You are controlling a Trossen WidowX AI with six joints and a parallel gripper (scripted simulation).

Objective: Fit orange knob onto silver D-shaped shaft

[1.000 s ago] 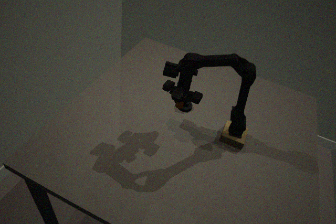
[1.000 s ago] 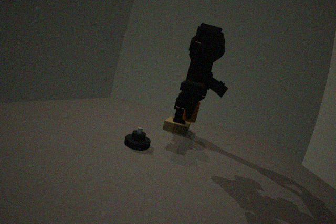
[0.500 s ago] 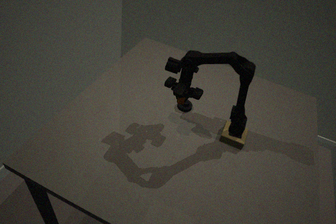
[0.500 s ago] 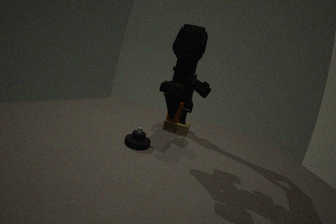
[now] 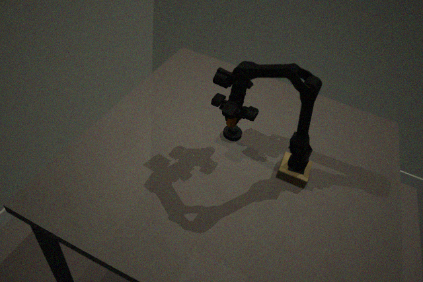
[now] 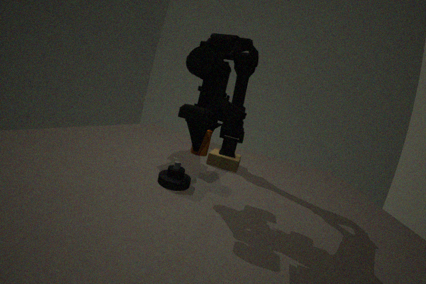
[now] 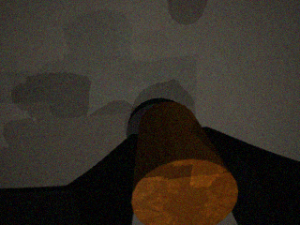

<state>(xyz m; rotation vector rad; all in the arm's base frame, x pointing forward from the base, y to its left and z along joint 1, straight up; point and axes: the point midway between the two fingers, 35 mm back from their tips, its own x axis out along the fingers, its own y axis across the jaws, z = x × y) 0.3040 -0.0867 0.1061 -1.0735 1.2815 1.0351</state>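
Note:
The orange knob (image 5: 230,121) (image 6: 206,143) (image 7: 185,192) is held between the fingers of my gripper (image 5: 231,122) (image 6: 198,148), which is shut on it. In the exterior view the knob leans slightly and hangs in the air, above and to the right of the round black pedestal (image 5: 232,135) (image 6: 174,182). The silver shaft (image 6: 177,164) stands up from the middle of the pedestal. In the wrist view the pedestal's dark rim (image 7: 135,117) shows behind the knob's far end, and the shaft is hidden. The knob's hole and both flat sides cannot be made out.
The arm's base stands on a pale wooden block (image 5: 292,176) (image 6: 223,161), to the right of the pedestal. The light tabletop (image 5: 307,231) (image 6: 86,225) carries broad shadows of the arm. The light is dim.

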